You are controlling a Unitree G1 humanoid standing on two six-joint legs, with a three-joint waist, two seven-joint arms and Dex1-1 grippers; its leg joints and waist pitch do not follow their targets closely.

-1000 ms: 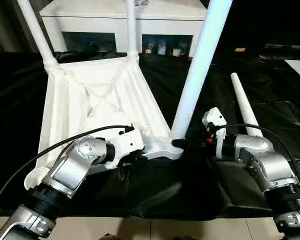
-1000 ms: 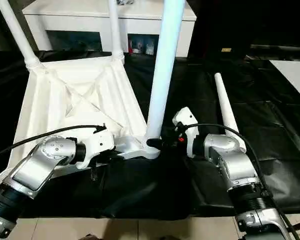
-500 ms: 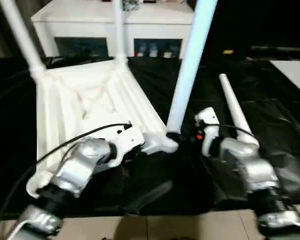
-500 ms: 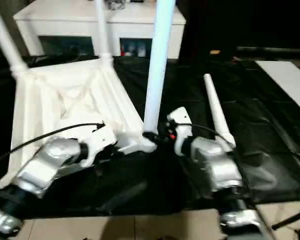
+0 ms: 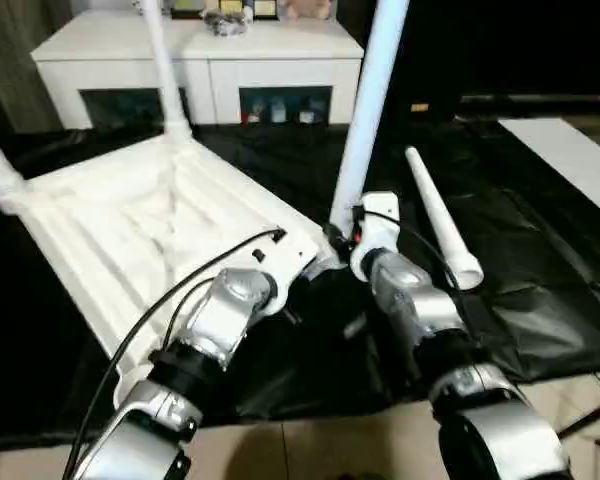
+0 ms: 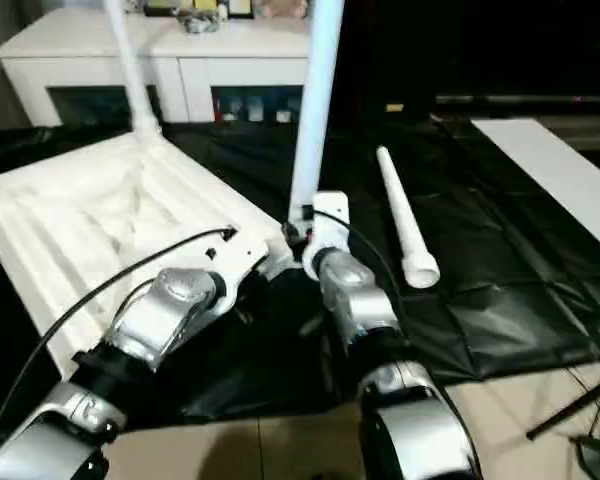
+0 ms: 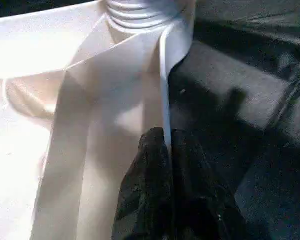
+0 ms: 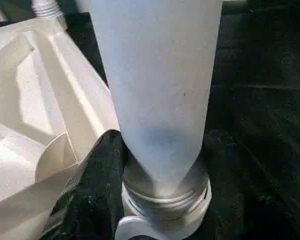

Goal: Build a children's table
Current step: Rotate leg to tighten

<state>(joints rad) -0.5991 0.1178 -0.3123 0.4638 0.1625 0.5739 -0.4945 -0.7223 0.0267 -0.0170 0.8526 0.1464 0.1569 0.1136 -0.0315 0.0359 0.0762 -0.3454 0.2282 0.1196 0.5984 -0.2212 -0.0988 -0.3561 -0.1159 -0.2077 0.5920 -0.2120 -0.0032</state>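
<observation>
Left eye view: three legs stand in the tabletop; fourth leg lies loose. Left tool pinches the rim; right tool clasps the near leg.

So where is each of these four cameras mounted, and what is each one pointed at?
Left eye and right eye views: on the robot's head, looking forward and down over both silver forearms at the upturned white plastic table top on black sheeting.
Left wrist view: on the left arm, looking along its shut black tool, which pinches the table top's thin rim.
Right wrist view: on the right arm, close against the upright round white leg at its screw collar.
Shared: head and right wrist views both show that leg; a loose white leg lies beside.
</observation>
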